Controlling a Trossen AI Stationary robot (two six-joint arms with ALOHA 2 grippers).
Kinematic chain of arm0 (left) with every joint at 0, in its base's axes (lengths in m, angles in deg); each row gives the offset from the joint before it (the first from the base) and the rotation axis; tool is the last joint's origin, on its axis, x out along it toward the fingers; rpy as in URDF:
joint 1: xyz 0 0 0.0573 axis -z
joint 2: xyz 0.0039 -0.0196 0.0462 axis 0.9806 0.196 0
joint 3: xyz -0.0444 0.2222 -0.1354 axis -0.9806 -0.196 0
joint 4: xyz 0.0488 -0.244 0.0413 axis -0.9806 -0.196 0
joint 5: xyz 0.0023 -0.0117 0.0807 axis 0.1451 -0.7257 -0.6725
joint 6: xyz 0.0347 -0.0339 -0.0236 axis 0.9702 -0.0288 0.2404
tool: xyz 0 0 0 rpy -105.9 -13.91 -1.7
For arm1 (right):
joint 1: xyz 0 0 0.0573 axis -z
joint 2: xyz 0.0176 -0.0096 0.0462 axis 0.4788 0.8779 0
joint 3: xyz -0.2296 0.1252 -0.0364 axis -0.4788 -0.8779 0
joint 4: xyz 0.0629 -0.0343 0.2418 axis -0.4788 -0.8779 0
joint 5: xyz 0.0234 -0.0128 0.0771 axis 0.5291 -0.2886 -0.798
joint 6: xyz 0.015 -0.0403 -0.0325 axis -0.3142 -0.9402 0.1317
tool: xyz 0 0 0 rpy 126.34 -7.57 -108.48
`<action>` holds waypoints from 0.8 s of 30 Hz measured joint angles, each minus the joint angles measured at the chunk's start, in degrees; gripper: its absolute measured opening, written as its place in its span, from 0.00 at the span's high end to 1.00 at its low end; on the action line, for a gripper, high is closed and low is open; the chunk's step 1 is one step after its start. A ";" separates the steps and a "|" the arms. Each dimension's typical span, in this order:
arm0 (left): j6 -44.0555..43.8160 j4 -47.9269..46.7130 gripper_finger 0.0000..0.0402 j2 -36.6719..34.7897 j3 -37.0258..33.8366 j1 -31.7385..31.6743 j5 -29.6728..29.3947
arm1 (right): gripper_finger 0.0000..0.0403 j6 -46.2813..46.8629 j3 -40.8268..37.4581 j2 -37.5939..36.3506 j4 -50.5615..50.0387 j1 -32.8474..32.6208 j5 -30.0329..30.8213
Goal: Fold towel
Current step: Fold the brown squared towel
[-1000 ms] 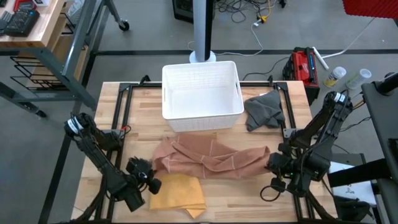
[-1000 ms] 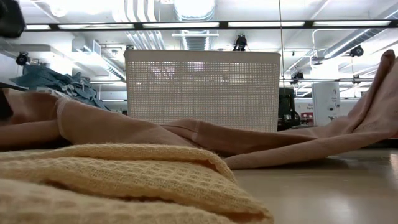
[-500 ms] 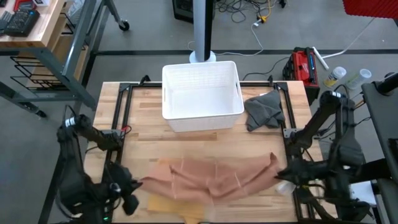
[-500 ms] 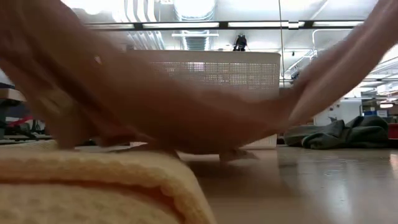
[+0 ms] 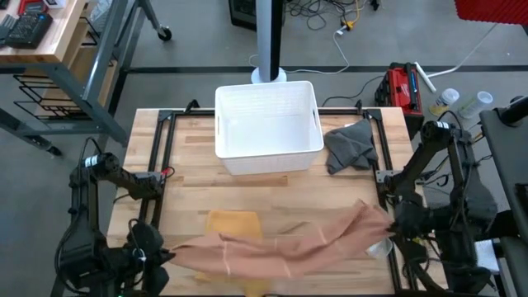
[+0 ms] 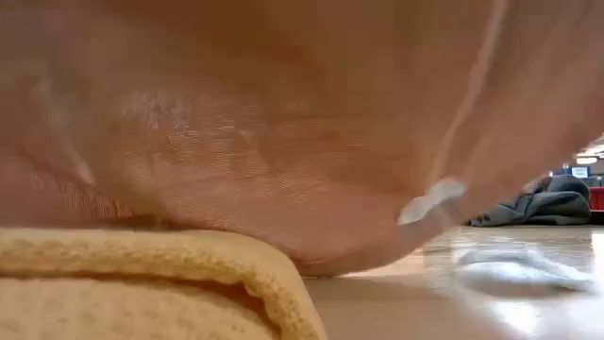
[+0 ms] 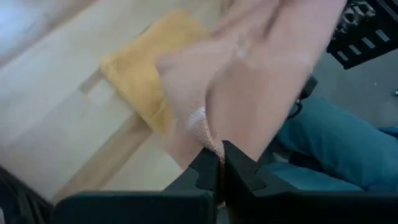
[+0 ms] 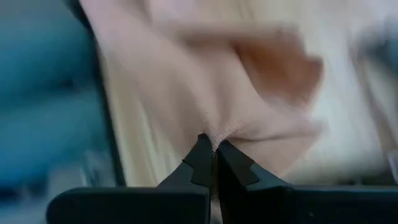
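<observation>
A salmon-pink towel [image 5: 280, 243] stretches across the near part of the table between my two grippers. It fills most of the low view [image 6: 283, 113]. My left gripper [image 5: 167, 254] is shut on its left end near the table's near left corner. My right gripper [image 5: 384, 226] is shut on its right end near the right edge. A folded yellow towel [image 5: 233, 223] lies flat on the table. Its middle is hidden under the pink towel, which sags low over it [image 6: 142, 274]. My left gripper pinches the pink towel's left end [image 7: 208, 138] between its two shut fingers. From there the cloth spreads away toward the other arm, lifted off the table. One layer or several, I cannot tell. My right gripper pinches the towel's right end [image 8: 214, 135] between its two shut fingers, where the cloth puckers into small folds. The towel runs from there toward the table's left, held up and sagging in the middle.
A white plastic basket [image 5: 268, 124] stands at the far middle of the table. A crumpled grey cloth [image 5: 351, 145] lies to its right, also seen in the low view [image 6: 528, 206]. Bare wood shows between the basket and the towels.
Both grippers have moved apart and toward the table's near edge, holding the pink towel. The towel, crumpled on the table a second ago, is now lifted and spread out between them. It has swung toward the near edge, over the yellow towel.
</observation>
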 joint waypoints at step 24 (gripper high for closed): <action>21.58 -0.03 1.00 -19.00 -13.45 -7.92 -25.55 | 1.00 -5.19 -5.06 -0.19 -0.41 3.96 40.47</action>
